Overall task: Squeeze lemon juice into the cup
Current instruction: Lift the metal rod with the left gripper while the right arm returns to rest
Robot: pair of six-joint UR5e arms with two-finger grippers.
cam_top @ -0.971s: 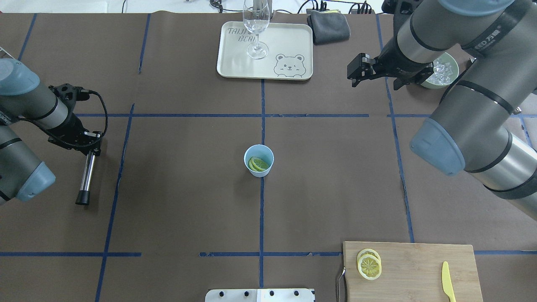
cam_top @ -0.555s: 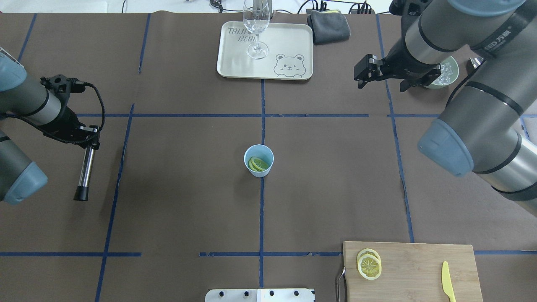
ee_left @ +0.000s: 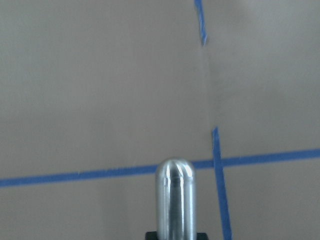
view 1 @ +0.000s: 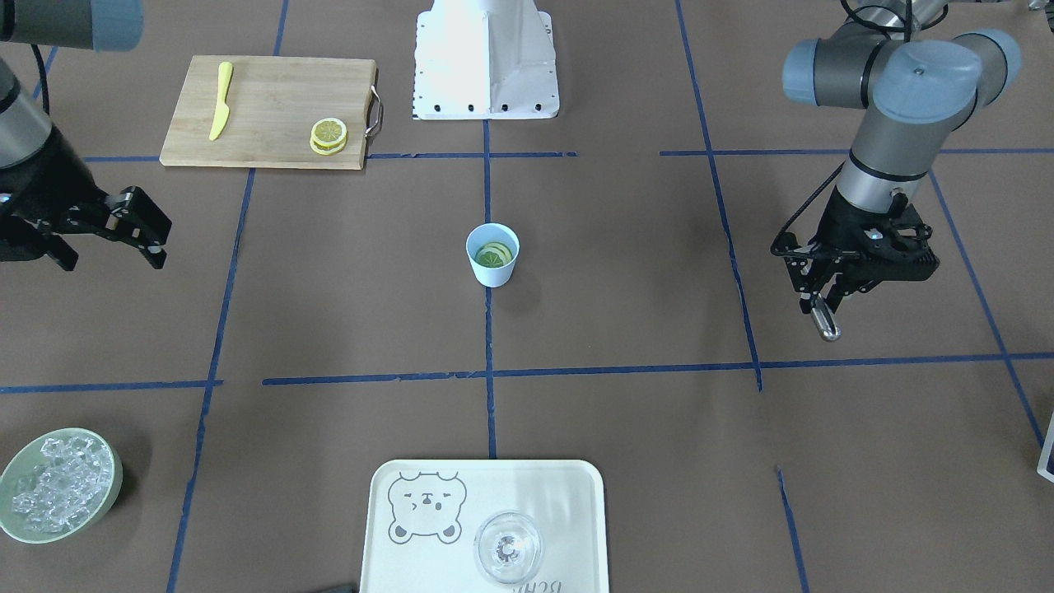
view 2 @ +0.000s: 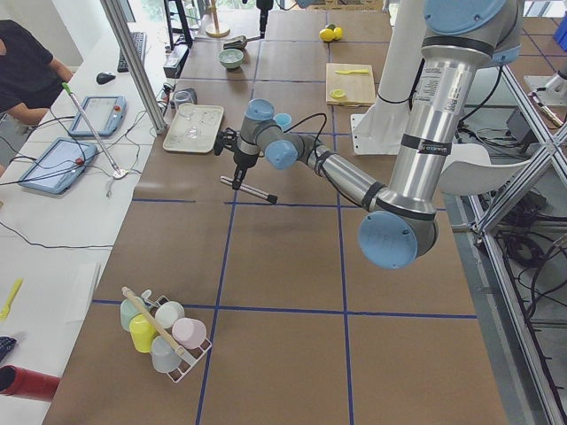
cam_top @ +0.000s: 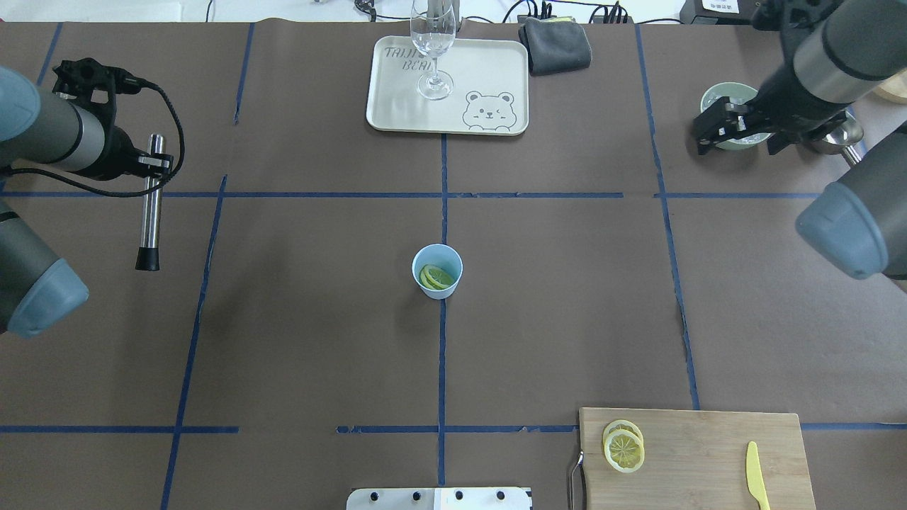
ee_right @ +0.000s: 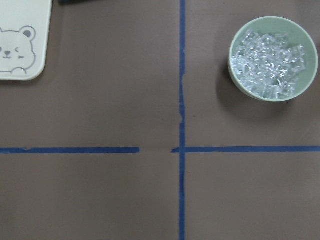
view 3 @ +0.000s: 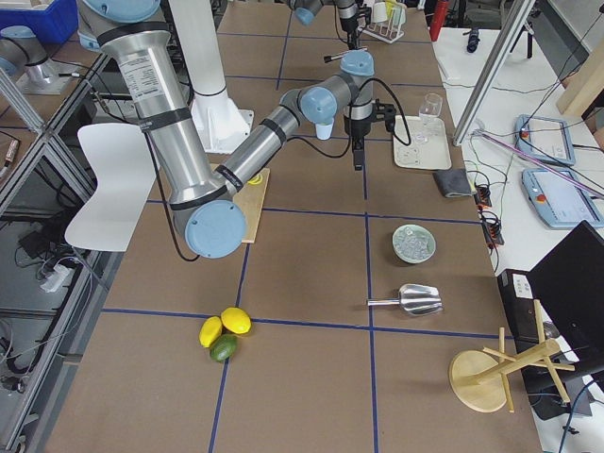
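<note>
The light-blue cup [cam_top: 437, 270] [view 1: 492, 254] stands at the table's middle, on a blue tape line. Lemon slices [cam_top: 436, 277] [view 1: 494, 254] lie inside it. Two more lemon slices [cam_top: 623, 446] [view 1: 328, 136] are stacked on the wooden cutting board [cam_top: 708, 453]. My left gripper [cam_top: 152, 161] [view 1: 823, 288] hangs at the far left, well away from the cup, shut on a shiny metal rod [cam_top: 149, 212] [ee_left: 175, 200] with a black end. My right gripper [cam_top: 700, 138] [view 1: 160, 243] is open and holds nothing. It hovers at the far right, beside the ice bowl.
A pale green bowl of ice [ee_right: 272, 57] [view 1: 59, 486] and a metal scoop [view 3: 415, 299] lie at the far right. A cream bear tray [cam_top: 489, 71] carries a wine glass [cam_top: 432, 42], with a grey cloth [cam_top: 556, 46] beside it. A yellow knife [cam_top: 756, 474] rests on the board.
My left arm has swung away toward the far left corner, carrying the rod. My right arm has pulled back to the right, over the ice bowl. The cup has not moved.
</note>
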